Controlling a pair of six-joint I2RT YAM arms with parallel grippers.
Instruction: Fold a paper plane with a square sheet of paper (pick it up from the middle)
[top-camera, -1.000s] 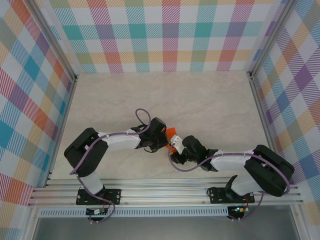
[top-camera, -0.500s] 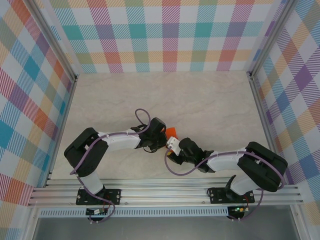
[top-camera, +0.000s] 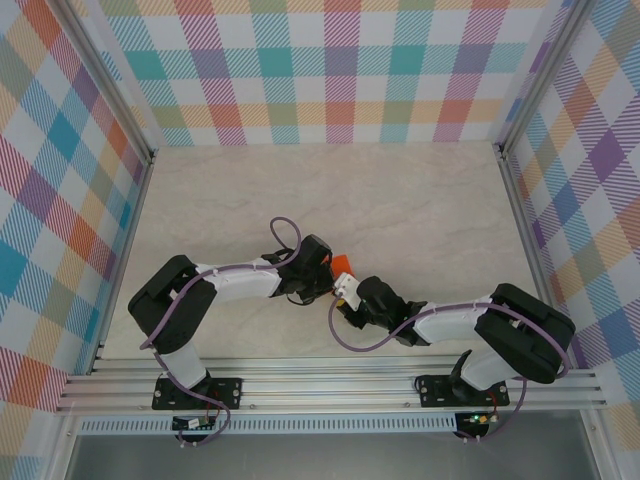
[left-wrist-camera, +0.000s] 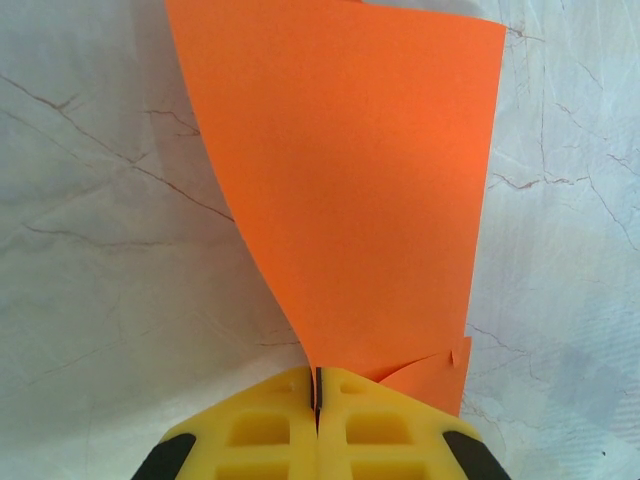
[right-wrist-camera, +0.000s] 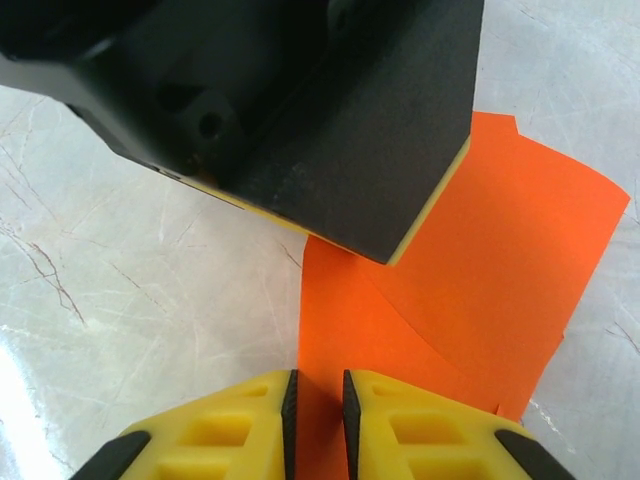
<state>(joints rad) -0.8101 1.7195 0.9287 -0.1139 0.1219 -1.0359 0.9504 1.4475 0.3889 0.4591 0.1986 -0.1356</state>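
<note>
Square sheet of paper (top-camera: 343, 264) is held up off the table (top-camera: 400, 200) near its front middle, between your two wrists. Over the last second your right arm has barely moved. The right gripper (right-wrist-camera: 317, 400) has narrowed to a thin slot straddling one edge of the sheet and is not visibly clamped yet. The left gripper (left-wrist-camera: 317, 400) is pressed together, pinching the sheet so it rises in a curve, one small corner turned. This looks like the set-up for a two-handed hold before a crease. Bare tabletop lies wide behind and to both sides. Between the grippers it is tight, with the left one's body just ahead of your right fingers.
</note>
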